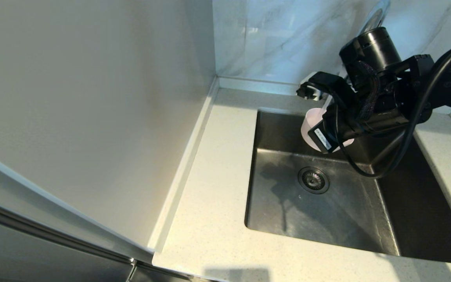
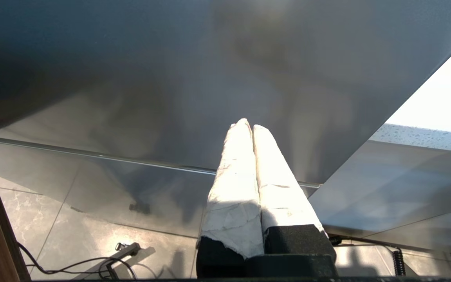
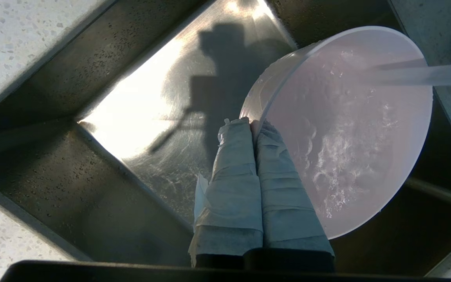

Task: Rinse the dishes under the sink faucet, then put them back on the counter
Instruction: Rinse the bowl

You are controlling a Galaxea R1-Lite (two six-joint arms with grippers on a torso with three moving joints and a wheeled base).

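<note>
R gripper [image 3: 253, 124] pinches small pale pink bowl [image 3: 350, 129] rim, rinsing over steel sink [image 1: 288, 211], 1 o'clock of drain; next: tip out water, carry to counter.

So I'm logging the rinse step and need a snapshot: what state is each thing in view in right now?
Small round pale pink bowl: tilted, held by its rim over the sink, water running into it.
Stream of water: flowing.
Rectangular brushed steel sink: wet, no dishes lying in it.
Right gripper: shut on the bowl's rim.
Left gripper: shut, holding nothing, away from the sink.
</note>
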